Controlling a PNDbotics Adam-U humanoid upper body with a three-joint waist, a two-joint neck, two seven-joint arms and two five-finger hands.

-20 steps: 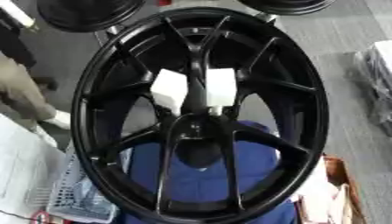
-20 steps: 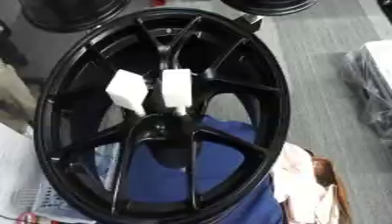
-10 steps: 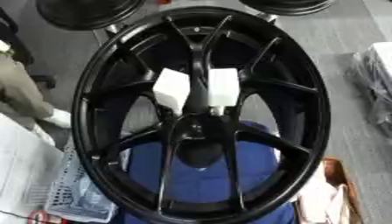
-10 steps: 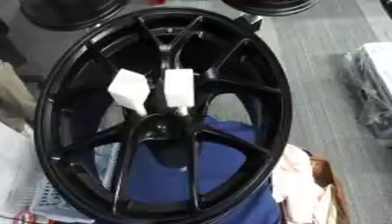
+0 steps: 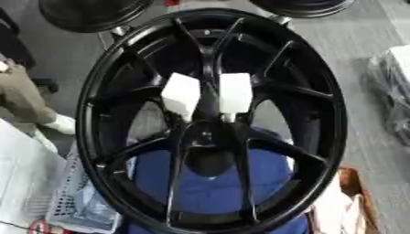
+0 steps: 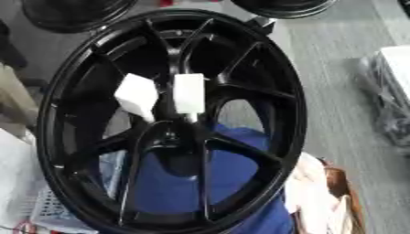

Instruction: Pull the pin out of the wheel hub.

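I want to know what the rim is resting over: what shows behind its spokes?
Through the lower gaps of the black wheel shows blue fabric; through upper gaps, grey floor. Two white blocks sit at the hub. What supports the wheel is covered.

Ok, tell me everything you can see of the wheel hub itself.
The black wheel hub fills the view, a glossy, metal-looking rim with thin forked spokes meeting at a dark centre bore. Two white blocks sit between spokes just above the centre. Blue fabric shows through the lower gaps. No hand touches it.
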